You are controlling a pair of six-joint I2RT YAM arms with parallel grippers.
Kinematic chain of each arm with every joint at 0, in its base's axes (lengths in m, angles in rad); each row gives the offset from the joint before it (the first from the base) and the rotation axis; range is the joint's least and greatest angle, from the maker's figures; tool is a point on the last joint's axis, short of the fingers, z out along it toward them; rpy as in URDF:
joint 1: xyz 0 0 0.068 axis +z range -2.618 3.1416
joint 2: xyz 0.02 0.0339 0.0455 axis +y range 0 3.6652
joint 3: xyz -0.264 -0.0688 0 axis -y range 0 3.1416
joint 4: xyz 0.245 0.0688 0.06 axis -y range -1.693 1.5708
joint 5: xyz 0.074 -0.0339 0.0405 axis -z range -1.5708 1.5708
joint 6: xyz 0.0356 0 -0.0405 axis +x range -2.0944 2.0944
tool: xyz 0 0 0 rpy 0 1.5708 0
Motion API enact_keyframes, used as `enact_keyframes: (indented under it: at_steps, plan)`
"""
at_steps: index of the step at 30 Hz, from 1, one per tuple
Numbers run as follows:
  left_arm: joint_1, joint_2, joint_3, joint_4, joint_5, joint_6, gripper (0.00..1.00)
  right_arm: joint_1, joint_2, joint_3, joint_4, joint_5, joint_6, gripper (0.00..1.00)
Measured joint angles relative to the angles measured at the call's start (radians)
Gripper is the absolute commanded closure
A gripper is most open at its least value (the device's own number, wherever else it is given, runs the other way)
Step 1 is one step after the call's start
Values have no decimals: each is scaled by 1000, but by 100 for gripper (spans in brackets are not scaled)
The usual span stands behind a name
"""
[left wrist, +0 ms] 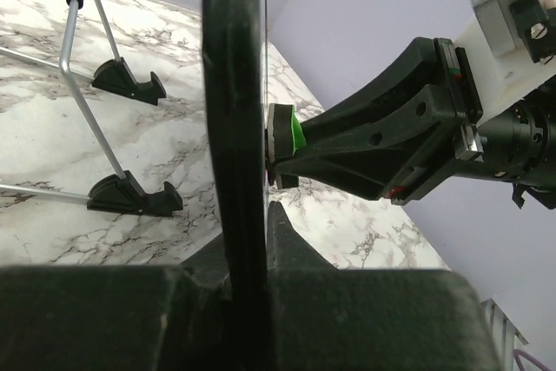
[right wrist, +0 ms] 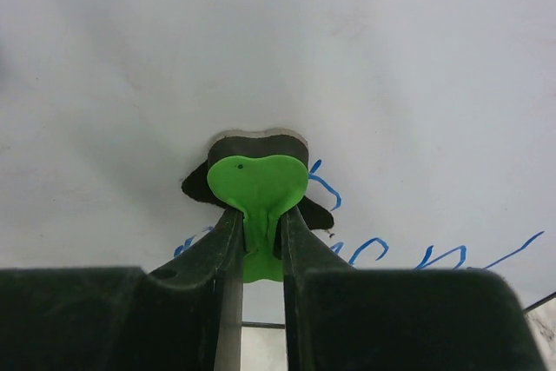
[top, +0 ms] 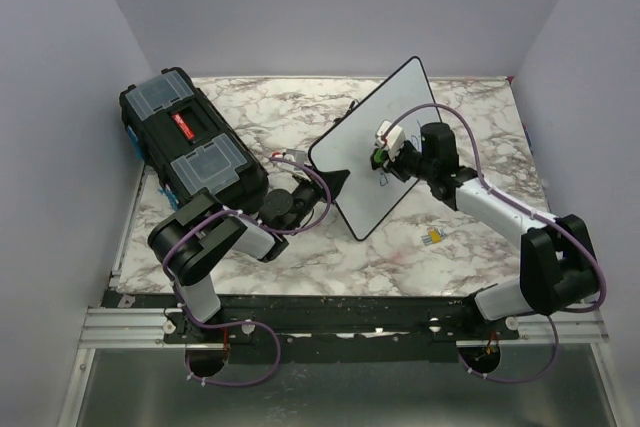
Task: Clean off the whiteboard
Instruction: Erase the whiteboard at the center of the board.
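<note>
Here our left pincer clenches the whiteboard, upright between its jaws; our right pincer grasps a green eraser pressed on the face ahead. Rigid, probably light, slick: hold the frame.

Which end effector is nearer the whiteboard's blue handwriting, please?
Right: the right end effector holds a green eraser at the handwriting; the left end effector clamps the whiteboard edge.

Top external view looks down from behind; left wrist view sights edge-on along the black-framed white whiteboard; right wrist view faces it closely.
</note>
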Motion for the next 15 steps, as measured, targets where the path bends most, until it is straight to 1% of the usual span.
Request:
enact_keyframes:
  at_steps: [4,7,13,15]
  plan:
    - [0,0,-2,0,0,-4,100,0,-11,-43,55,15,-10,99]
    - [0,0,-3,0,5,-8,100,-4,-24,-75,37,-19,-68,99]
    - [0,0,-3,0,19,-8,100,-11,-14,-80,-187,-180,-252,99]
    - [0,0,-3,0,21,-8,100,-11,-2,-71,-232,-204,-267,99]
